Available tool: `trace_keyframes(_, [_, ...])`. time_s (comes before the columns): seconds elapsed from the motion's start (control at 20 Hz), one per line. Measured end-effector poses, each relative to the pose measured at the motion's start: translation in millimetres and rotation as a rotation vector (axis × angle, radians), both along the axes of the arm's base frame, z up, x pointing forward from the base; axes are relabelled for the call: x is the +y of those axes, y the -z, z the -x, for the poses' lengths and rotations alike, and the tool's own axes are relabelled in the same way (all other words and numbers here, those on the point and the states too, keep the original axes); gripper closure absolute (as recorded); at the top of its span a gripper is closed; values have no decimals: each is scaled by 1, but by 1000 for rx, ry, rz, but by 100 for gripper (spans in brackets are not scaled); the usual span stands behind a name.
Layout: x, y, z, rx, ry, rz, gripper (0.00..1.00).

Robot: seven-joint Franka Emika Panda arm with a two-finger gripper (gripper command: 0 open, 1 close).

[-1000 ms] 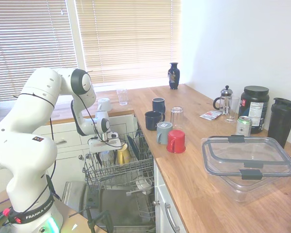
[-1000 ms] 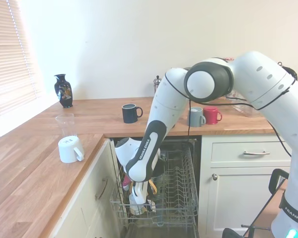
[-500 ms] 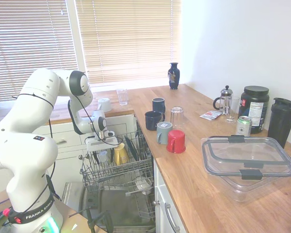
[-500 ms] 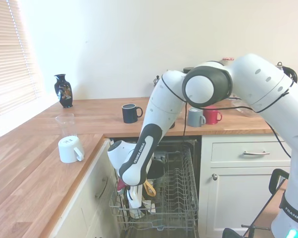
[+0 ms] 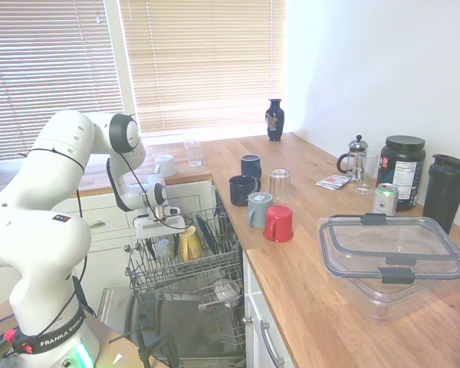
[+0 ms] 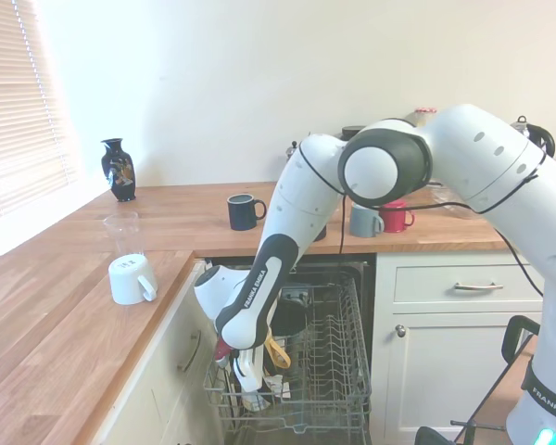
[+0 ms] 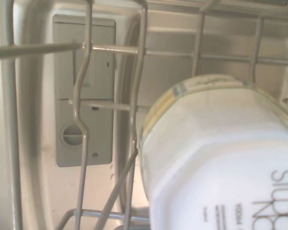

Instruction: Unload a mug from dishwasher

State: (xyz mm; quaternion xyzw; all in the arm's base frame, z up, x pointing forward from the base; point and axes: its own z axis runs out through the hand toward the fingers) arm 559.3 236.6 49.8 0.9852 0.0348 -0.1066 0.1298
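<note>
1. First exterior view: gripper (image 5: 159, 234) reaches into the dishwasher (image 5: 185, 264) rack, just left of a yellow mug (image 5: 189, 244). The pale mug (image 5: 162, 248) sits in the rack right below it. The fingers stand wide open.
2. Second exterior view: gripper (image 6: 248, 380) is low in the rack; the mug (image 6: 250, 399) is mostly hidden behind it.
3. Wrist view: mug (image 7: 216, 158) lies close, base toward the camera, among wires. Likely glazed ceramic: stiff, slippery, breakable, fairly light. Pinching the wall near the base looks safest.

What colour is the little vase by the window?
Dark blue vase, clearest in the first exterior view.
</note>
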Motion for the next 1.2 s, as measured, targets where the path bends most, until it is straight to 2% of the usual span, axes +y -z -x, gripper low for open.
trace_keyframes(1.2, [1,4,2,6,-2,4,100])
